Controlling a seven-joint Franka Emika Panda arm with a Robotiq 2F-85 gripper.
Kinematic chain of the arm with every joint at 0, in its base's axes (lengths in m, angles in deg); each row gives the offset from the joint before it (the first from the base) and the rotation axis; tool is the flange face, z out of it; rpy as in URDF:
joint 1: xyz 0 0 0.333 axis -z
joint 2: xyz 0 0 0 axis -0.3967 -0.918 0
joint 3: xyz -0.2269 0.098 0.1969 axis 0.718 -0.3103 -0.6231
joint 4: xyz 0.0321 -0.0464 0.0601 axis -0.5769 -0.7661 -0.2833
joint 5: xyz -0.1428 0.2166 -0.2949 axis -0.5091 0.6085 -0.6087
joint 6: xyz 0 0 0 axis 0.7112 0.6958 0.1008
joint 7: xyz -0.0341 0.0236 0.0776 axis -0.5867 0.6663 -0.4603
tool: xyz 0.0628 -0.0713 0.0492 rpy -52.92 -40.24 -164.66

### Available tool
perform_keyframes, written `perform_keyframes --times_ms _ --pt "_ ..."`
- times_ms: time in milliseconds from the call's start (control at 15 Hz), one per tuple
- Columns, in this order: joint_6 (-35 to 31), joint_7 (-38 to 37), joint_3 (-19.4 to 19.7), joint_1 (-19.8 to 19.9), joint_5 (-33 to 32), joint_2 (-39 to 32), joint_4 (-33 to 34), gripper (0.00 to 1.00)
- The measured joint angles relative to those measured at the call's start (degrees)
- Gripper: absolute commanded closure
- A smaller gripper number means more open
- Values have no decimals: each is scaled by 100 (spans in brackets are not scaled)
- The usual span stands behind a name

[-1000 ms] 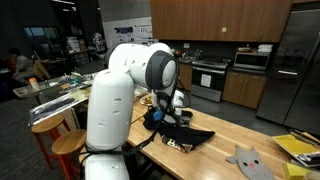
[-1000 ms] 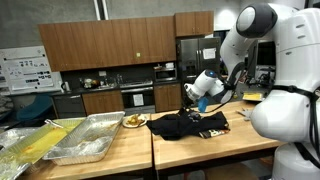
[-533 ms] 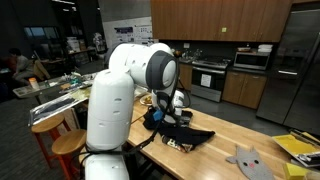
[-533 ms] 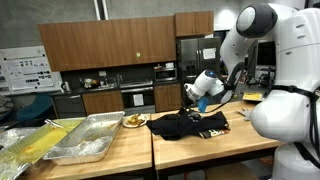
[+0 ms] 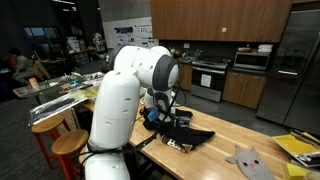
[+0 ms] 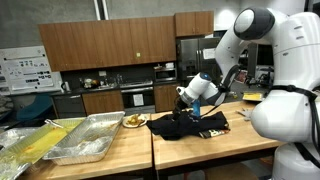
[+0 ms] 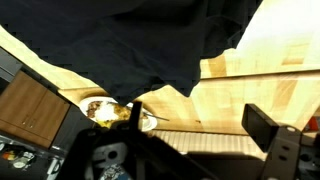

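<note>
now: black cloth [image 6: 186,126] lies crumpled in a loose heap on the counter [image 6: 205,146], about mid-length, nearer the far edge than the near one. folds stand up unevenly; the edges trail flat onto the wood. in the wrist view the cloth [image 7: 130,40] fills only the upper part of the frame.

gripper [image 6: 186,96] hangs just above the end of the heap that faces the trays, jaws spread wide, nothing between them. i cannot tell whether a fingertip brushes the top fold.

risks, as i judge them:
- jaws this wide over a loose heap may catch one thin fold only; the rest would then drag and slide off.
- a low descent could pinch cloth against the wood and jam the fingertips on the counter.
- small plate of yellow food [image 6: 133,120] sits just beside that end of the cloth; a sideways pull or a trailing hem could sweep it or tip food onto the fabric.
- metal trays [image 6: 88,140] stand beyond the plate, toward the counter's far end; a swung hem could snag a rim.
- the dark fabric hides its own folds from the wrist camera, so grip depth is hard to judge.
- grey felt piece [image 5: 247,158] lies well apart nearer the far edge; low concern.
</note>
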Motion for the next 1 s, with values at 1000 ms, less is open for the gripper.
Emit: perform_keyframes --times_ms 1000 --pt "115 2260 1742 -2009 132 -306 529 0"
